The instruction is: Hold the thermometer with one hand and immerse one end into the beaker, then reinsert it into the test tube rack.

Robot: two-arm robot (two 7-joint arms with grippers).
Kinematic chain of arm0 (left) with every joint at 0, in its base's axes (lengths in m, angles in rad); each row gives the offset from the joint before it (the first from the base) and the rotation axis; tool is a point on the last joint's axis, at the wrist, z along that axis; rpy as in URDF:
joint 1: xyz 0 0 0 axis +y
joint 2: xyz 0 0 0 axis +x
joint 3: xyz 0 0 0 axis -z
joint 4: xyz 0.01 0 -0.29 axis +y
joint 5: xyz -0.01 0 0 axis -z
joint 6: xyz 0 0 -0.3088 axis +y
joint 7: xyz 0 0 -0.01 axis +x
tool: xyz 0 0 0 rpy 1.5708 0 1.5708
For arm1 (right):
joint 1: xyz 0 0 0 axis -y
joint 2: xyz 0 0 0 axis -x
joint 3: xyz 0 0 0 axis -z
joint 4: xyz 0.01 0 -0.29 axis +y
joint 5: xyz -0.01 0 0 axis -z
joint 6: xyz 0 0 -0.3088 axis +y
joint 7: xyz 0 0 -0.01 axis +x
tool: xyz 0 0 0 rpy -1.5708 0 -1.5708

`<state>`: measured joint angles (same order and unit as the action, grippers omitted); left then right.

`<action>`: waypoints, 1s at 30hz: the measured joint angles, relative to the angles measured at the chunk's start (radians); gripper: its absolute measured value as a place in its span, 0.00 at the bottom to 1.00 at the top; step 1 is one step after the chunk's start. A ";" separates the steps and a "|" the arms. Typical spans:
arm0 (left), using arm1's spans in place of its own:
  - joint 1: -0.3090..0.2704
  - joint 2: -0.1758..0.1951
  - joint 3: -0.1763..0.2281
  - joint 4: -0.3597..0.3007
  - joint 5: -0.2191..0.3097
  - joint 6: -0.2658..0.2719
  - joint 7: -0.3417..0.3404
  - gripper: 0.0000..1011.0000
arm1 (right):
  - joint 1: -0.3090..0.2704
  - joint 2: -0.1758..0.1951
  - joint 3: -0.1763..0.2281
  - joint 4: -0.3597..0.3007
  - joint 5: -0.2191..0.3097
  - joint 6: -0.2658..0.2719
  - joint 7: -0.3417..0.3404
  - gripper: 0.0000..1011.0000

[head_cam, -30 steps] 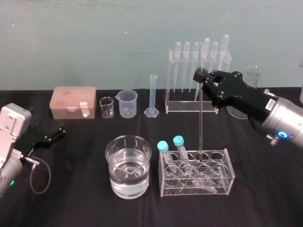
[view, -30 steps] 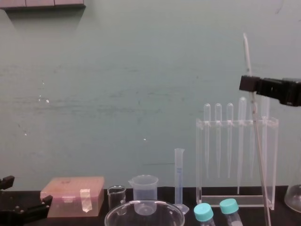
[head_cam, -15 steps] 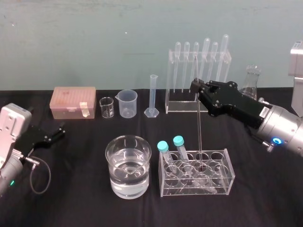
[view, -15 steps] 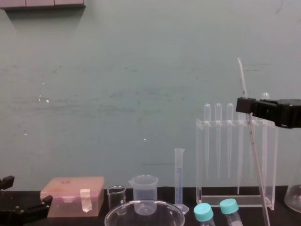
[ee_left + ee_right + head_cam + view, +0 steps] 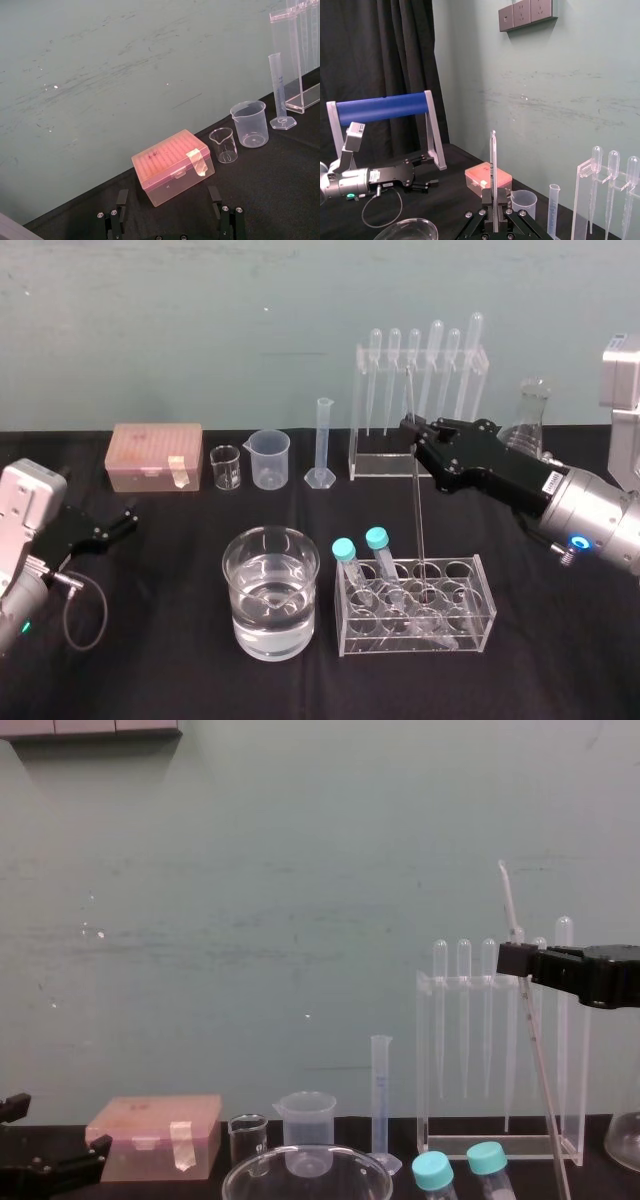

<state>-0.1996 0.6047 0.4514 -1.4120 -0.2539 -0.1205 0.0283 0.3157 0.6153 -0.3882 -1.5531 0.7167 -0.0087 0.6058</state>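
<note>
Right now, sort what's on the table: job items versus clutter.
Job: thermometer, beaker, test tube rack, right hand gripping the thermometer.
Lying about: pipette stand, graduated cylinder, plastic beaker, small glass beaker, pink box, flask, capped tubes, parked left hand.

Matt black cloth over the counter (image 5: 160, 660), glossy clear glass beaker (image 5: 271, 590), smooth clear glass thermometer (image 5: 418, 510), transparent smooth acrylic test tube rack (image 5: 470, 630), matt black right gripper (image 5: 410, 428), translucent pink plastic box (image 5: 155, 452).
</note>
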 joint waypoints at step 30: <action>0.000 0.000 0.000 0.000 0.000 0.000 0.000 1.00 | -0.001 0.002 0.002 -0.002 0.002 0.000 -0.001 0.74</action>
<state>-0.1995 0.6047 0.4514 -1.4120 -0.2539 -0.1205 0.0283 0.3149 0.6169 -0.3866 -1.5553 0.7189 -0.0091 0.6049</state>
